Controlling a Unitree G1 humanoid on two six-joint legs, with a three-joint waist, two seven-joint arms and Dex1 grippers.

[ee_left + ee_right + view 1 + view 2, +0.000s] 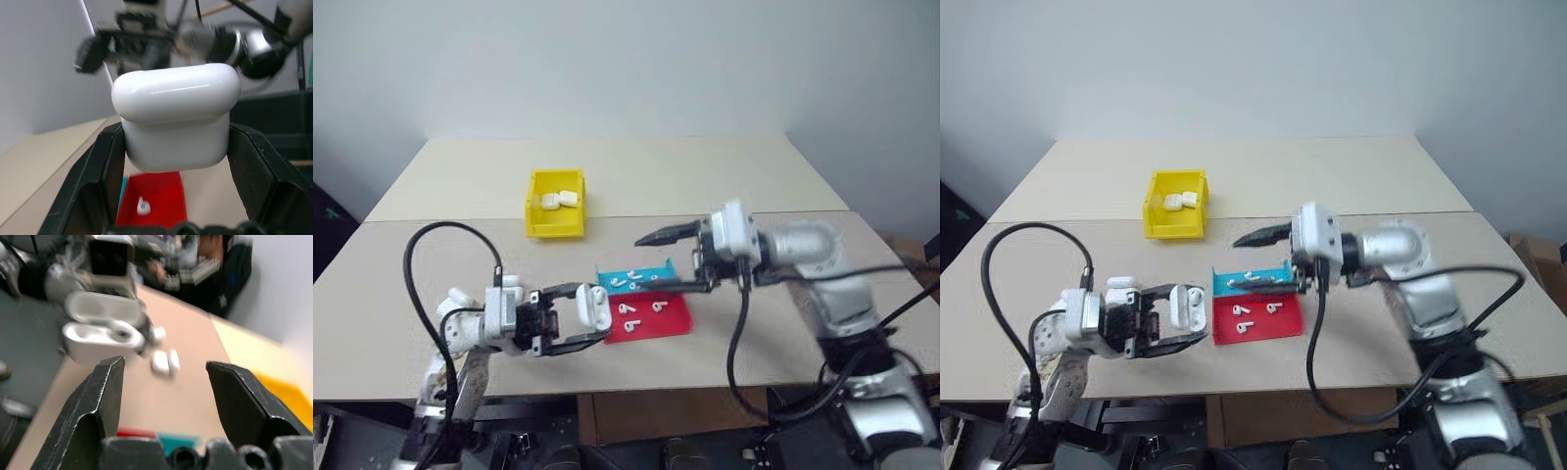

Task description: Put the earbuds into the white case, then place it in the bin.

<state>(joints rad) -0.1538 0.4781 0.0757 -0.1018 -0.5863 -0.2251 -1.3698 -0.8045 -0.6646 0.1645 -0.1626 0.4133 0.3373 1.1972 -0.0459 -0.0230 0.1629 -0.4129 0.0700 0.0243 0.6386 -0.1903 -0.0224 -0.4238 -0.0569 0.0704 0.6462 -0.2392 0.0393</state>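
While our left gripper (590, 315) clamps the white case (592, 307), our right gripper (651, 262) hangs empty above the tray (646, 315).

We hold the case at the near left of the table (724, 186), just left of the red-and-blue tray, its hinged lid open in the right wrist view, both left jaws pressed against its sides. Our right jaws stand wide apart with nothing between them, pointing left over the tray's blue far half. Several earbuds (628, 309) lie loose on the tray, some on the blue part, some on the red. Farther back and to the left sits the yellow bin (555, 204), well apart from both grippers, with white cases (559, 199) already inside it.
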